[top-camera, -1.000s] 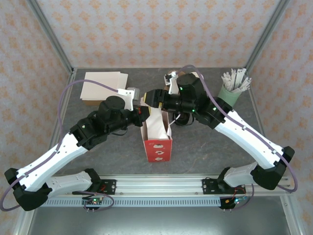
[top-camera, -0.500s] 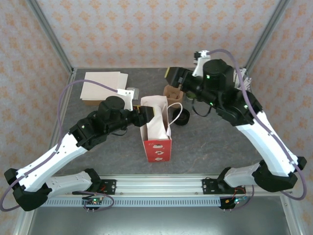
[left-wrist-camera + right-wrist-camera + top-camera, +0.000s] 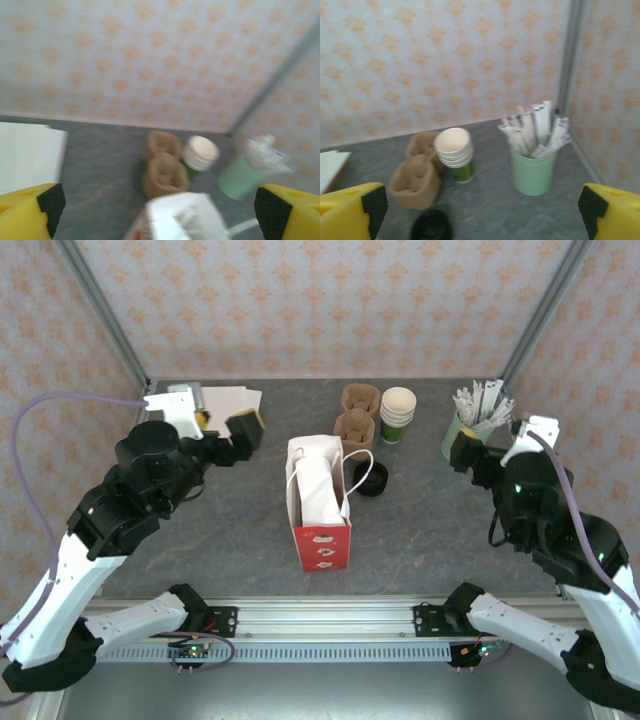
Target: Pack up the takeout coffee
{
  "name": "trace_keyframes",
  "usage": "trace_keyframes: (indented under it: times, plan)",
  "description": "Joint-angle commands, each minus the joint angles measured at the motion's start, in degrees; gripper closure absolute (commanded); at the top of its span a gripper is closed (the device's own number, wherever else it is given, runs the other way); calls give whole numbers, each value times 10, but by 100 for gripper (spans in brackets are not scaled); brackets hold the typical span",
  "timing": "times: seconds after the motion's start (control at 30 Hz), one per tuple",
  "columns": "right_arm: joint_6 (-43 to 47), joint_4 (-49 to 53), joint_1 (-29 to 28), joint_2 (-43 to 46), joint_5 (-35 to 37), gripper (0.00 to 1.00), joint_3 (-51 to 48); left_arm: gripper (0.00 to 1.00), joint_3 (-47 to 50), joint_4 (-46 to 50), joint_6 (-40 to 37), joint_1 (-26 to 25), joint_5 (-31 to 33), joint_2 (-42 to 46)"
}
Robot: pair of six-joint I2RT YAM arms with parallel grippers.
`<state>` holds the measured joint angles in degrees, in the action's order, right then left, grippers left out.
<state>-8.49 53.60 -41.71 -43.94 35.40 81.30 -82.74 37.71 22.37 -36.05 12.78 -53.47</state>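
Here's something topped by a black lid, standing on the desk (image 3: 450,530) near its middle, just right of the bag (image 3: 320,505) and outside it. From above what shows is lid: a round black disc with a raised rim and a darker centre. Whether there is a cup wall underneath can't be made out. The right wrist view catches that lid at its bottom edge, blurred, with bare desk around it.

The bag is upright, white above, red at its base, mouth open, and its white handle loop hangs over on the lid's side.

The left gripper (image 3: 223,425) hovers over the far left of the desk, by the papers (image 3: 225,402). Its jaws are spread wide with nothing between them, and its yellow fingertips (image 3: 30,210) sit in the opposite bottom corners of its own camera.

The right gripper (image 3: 485,450) hangs near the right edge, just beside the holder (image 3: 468,432) of white sticks, and it too is wide and empty.

Along the far edge, two brown carriers (image 3: 355,415) stand one behind the other, with the cups (image 3: 397,412) stacked just right of them. The lid sits well apart from both grippers.
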Motion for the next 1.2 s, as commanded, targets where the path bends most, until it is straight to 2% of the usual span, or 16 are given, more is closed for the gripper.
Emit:
trace_keyframes:
  times: [0.0, 0.1, 0.23, 0.4, 0.5, 0.67, 0.77, 0.93, 1.1, 1.17]
  plan:
    - [33, -16, 9, 18, 67, 1, -56, 0, 47, 44, -43, 62, 77, 21]
    - [33, -13, 47, 7, 12, 1, -89, 0, 90, 33, -69, 126, 75, 34]
    - [18, -44, 193, -22, -135, 1, -141, 0, 133, 21, -70, 227, 7, 24]
    - [33, -180, 347, -27, -262, 1, -274, 0, 228, -51, -58, 338, -11, 24]
    - [52, -282, 399, -39, -286, 1, -357, 0, 307, -124, -32, 401, -20, 19]
    - [64, -456, 424, -83, -270, 1, -460, 0, 435, -267, -53, 412, 64, 26]
    - [81, -589, 428, -113, -288, 1, -517, 0, 477, -325, -69, 412, 89, 24]
    - [79, -801, 429, -205, -325, 1, -586, 0, 527, -436, -123, 412, 52, -18]
    - [84, -974, 429, -324, -357, 1, -621, 0, 563, -556, -142, 412, 22, -61]
    - [89, -986, 428, -353, -367, 1, -614, 0, 576, -598, -153, 412, -1, -77]
